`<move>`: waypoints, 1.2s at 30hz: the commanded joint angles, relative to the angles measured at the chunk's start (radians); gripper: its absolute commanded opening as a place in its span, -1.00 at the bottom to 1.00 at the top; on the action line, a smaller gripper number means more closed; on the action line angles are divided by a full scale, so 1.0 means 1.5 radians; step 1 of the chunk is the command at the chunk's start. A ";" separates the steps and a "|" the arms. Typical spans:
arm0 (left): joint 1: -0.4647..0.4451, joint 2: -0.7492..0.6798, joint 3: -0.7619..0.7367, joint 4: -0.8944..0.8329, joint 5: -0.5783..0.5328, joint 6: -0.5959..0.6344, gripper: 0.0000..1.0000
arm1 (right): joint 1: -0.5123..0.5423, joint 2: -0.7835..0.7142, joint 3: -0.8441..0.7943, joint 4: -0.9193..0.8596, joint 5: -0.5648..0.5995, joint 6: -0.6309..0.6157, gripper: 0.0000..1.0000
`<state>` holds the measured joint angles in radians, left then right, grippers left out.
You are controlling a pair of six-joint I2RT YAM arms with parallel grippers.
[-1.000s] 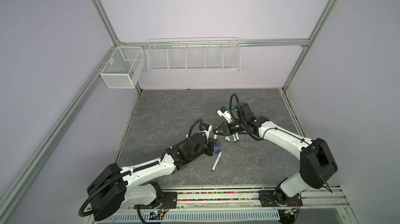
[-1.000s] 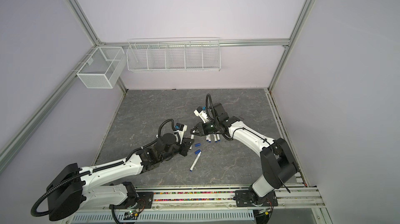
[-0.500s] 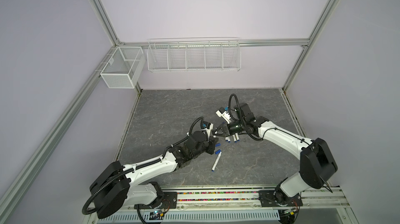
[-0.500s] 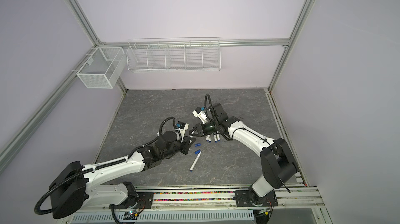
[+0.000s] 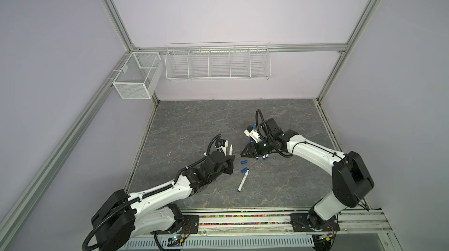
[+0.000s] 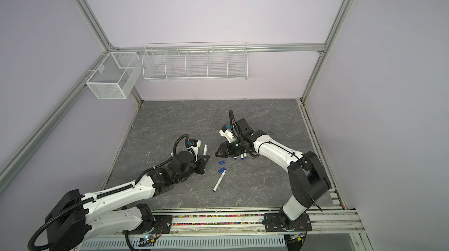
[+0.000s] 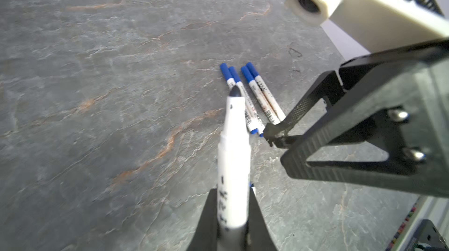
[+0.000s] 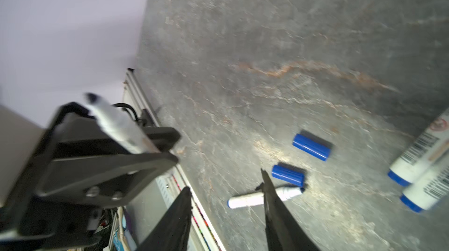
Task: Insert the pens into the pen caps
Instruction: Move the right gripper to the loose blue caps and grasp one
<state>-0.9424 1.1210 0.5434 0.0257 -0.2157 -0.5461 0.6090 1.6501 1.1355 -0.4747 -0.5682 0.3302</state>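
Between the left jaws: an uncapped held pen point(image 7: 233, 164) is pinched by its barrel, the left gripper point(image 7: 233, 228) pressed in on both sides.
Held pen, attitude: the dark tip is pointed away from the wrist and raised off the table; printed label is seen on the barrel (print is blurred, not readable).
Right jaws: spread, with nothing between them; the right gripper point(image 8: 224, 184) is held low over the table.
Grippers, relation: set facing each other near the table's middle, apart, not touching.
Loose caps point(image 8: 312, 146): two dark-blue caps are laid on their sides on the table between the grippers; one lies alone, the other just beside the tip end of the loose pen.
Loose pen point(image 8: 245, 201): uncapped, laid flat, blue plug end turned toward the front rail.
Capped pens point(image 7: 252, 101): four are laid side by side in a row, caps all at one end; in both top views they are partly hidden beneath the right gripper, only their ends showing (contact with the fingertips cannot be told).
Tabletop point(image 5: 194, 121): grey, stone-veined.
Back and left walls: a wire rack point(image 5: 217, 62) and a mesh basket point(image 5: 136, 79) are hung above the table, well apart from the pens.
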 commanded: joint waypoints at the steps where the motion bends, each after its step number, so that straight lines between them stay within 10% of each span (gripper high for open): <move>1: 0.003 -0.024 -0.021 -0.014 -0.058 -0.042 -1.00 | 0.024 0.051 0.029 -0.110 0.091 -0.045 0.00; 36: 0.004 -0.155 -0.070 -0.125 -0.090 -0.036 -1.00 | 0.062 0.284 0.231 -0.185 0.187 0.035 0.11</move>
<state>-0.9424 0.8993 0.4496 -0.1329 -0.3298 -0.5915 0.6891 2.0422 1.4506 -0.7052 -0.3187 0.3775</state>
